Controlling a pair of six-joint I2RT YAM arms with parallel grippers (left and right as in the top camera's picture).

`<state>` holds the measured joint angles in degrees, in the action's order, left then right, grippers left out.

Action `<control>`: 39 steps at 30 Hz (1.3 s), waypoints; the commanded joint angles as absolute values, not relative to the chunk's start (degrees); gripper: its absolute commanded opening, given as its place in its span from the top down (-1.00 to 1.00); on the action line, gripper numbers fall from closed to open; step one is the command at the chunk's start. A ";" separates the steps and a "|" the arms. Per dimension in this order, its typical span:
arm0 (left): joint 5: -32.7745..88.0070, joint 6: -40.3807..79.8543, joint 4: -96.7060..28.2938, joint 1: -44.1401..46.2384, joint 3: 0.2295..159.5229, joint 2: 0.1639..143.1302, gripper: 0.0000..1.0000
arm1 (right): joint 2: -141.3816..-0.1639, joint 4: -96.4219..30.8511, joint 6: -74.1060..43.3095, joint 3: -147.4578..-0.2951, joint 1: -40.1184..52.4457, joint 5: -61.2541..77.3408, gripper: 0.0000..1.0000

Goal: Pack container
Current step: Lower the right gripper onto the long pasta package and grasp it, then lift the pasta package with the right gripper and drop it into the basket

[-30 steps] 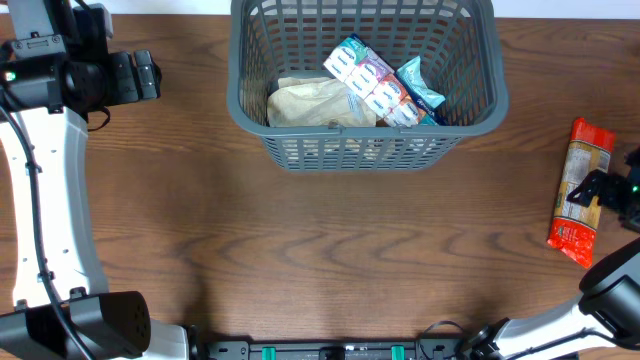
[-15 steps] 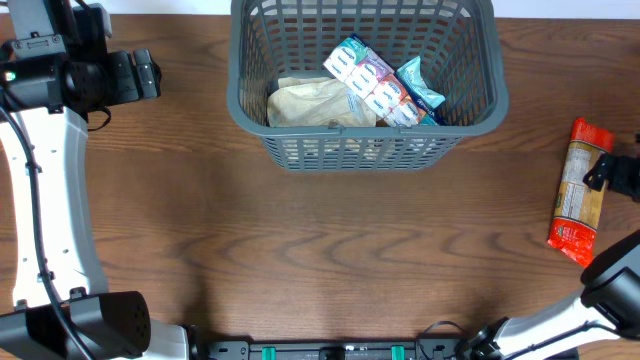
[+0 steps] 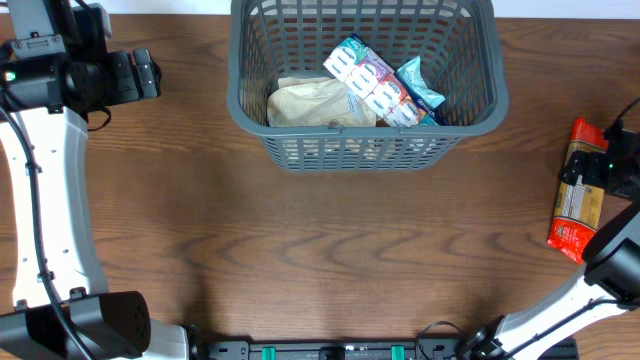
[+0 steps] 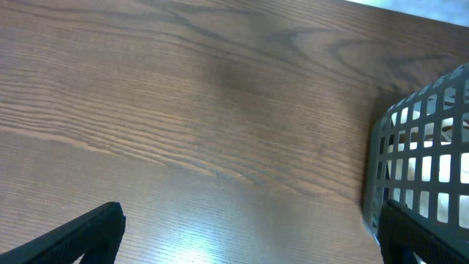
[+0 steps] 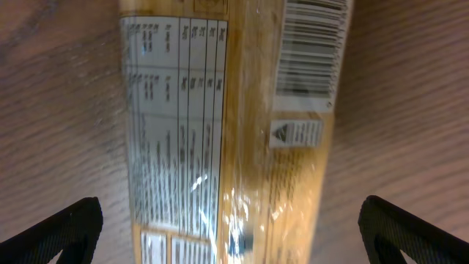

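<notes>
The dark grey lattice basket (image 3: 365,130) stands at the far middle of the table and holds a beige bag (image 3: 310,102), a white, blue and pink packet (image 3: 368,80) and a teal packet (image 3: 420,88). Its corner shows in the left wrist view (image 4: 429,147). A yellow packet with red ends (image 3: 577,195) lies flat at the right edge. My right gripper (image 3: 608,172) hovers over it, open. In the right wrist view its jaws (image 5: 231,227) straddle the packet (image 5: 227,132) without touching it. My left gripper (image 3: 150,75) is open and empty, left of the basket (image 4: 249,231).
The brown wooden table (image 3: 320,250) spreads in front of the basket. The left arm's white links (image 3: 50,200) run down the left side. The right arm's base (image 3: 610,290) sits at the bottom right corner.
My right gripper has moved a little toward the far side along the yellow packet, still open. The left arm and the basket have not moved.
</notes>
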<state>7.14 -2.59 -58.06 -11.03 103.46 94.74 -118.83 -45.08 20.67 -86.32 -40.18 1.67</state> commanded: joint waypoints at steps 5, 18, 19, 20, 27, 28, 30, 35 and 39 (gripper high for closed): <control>7.09 -1.58 -57.49 -10.15 103.18 94.98 -0.97 | -122.72 -43.86 18.00 -87.31 -39.53 1.54 -0.98; 7.07 -1.63 -57.52 -10.15 103.18 94.98 -0.97 | -124.53 -43.51 16.99 -87.31 -39.33 1.98 0.06; 7.07 -1.63 -57.52 -10.17 103.18 95.00 -0.97 | -124.53 -43.57 16.45 -87.31 -39.29 2.00 0.22; 7.05 -1.63 -57.52 -10.17 103.18 94.98 -0.97 | -124.51 -43.70 16.19 -87.31 -39.20 2.04 0.39; 5.13 -1.63 -57.52 -10.35 103.18 94.98 -0.97 | -122.80 -45.30 14.55 -88.29 -37.23 5.45 0.97; 5.13 -1.63 -57.49 -10.44 103.18 94.98 -0.97 | -122.04 -45.91 14.52 -89.17 -36.75 6.07 0.98; 5.13 -1.61 -57.49 -10.83 103.18 94.98 -0.97 | -120.40 -47.16 14.11 -91.59 -35.83 6.35 0.97; 5.15 -1.58 -57.54 -12.80 103.18 94.98 -0.97 | -115.42 -52.69 14.15 -103.59 -32.75 6.44 0.97; 5.15 -1.58 -57.54 -14.17 103.18 94.98 -0.97 | -111.68 -56.60 14.17 -116.66 -29.10 6.28 0.97</control>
